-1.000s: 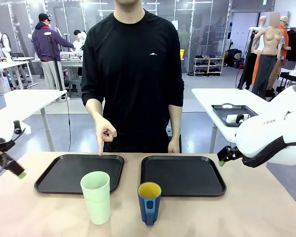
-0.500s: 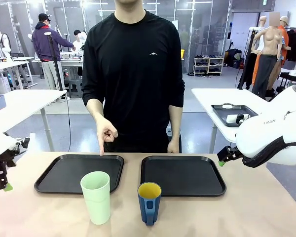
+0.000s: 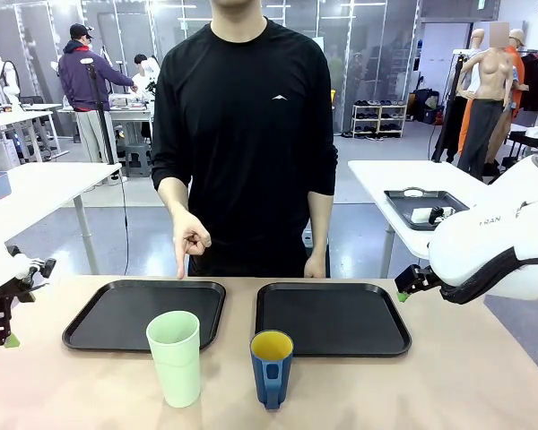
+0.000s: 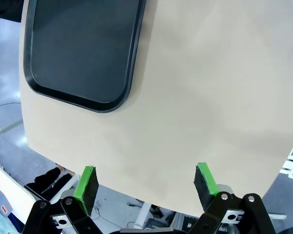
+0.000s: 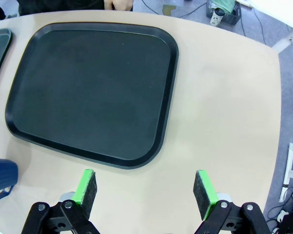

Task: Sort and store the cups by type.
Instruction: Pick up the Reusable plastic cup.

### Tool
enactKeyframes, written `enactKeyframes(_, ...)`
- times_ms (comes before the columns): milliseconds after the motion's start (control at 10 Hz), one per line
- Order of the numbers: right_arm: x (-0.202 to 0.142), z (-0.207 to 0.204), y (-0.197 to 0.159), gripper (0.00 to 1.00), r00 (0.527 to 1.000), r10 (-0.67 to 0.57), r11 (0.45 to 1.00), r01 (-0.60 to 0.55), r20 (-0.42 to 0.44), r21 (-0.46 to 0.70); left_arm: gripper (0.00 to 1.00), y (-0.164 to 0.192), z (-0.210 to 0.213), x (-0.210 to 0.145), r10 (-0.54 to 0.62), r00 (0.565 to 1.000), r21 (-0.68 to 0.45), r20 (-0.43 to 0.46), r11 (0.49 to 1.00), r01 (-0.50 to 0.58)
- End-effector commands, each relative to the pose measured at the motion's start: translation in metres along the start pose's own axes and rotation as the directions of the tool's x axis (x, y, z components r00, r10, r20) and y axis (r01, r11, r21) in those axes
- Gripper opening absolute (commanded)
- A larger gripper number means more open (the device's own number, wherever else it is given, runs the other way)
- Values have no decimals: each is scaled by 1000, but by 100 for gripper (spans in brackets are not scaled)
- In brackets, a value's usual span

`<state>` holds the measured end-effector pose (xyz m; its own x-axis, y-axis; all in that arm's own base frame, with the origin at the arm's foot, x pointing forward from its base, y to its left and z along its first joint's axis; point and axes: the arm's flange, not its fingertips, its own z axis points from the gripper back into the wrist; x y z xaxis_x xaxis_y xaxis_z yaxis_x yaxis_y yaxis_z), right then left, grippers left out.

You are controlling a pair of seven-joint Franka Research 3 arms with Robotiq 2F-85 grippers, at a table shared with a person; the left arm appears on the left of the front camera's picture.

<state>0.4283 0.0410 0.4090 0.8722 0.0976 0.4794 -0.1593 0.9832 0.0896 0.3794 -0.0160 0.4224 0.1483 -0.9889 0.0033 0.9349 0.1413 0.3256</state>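
A tall mint-green tumbler (image 3: 174, 356) stands upright at the table's near edge, in front of the left black tray (image 3: 117, 313). Right of it stands a shorter dark blue mug (image 3: 272, 367), yellow inside, its handle facing me; its edge also shows as the blue mug (image 5: 0, 178). My left gripper (image 3: 7, 339) hangs at the far left table edge, well clear of both cups. In its own view the left gripper (image 4: 145, 181) is open over bare tabletop. My right gripper (image 3: 403, 292) hovers by the right tray's (image 3: 332, 318) right rim, and the right gripper (image 5: 145, 187) is open, holding nothing.
The person stands at the far side, one hand (image 3: 188, 242) pointing a finger down at the left tray's far rim, the other hand (image 3: 316, 267) resting at the table edge. Both trays (image 4: 80, 48) (image 5: 93, 87) lie side by side, nothing on them.
My left gripper has swung from pointing slantwise toward the table to hanging downward at the left edge. The right arm, the cups and the pointing hand have stayed put.
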Motion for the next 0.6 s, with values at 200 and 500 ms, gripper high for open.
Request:
enactKeyframes(200, -1, -1, 0, 100, 1000, -2, 1000, 2, -2, 5, 100, 0, 0, -1, 2, 1000, 0, 0, 1000, -2)
enactKeyframes(500, -1, -1, 0, 100, 1000, -2, 1000, 2, -2, 5, 100, -13, -37, 18, -76, 980, -108, 182, 989, 96)
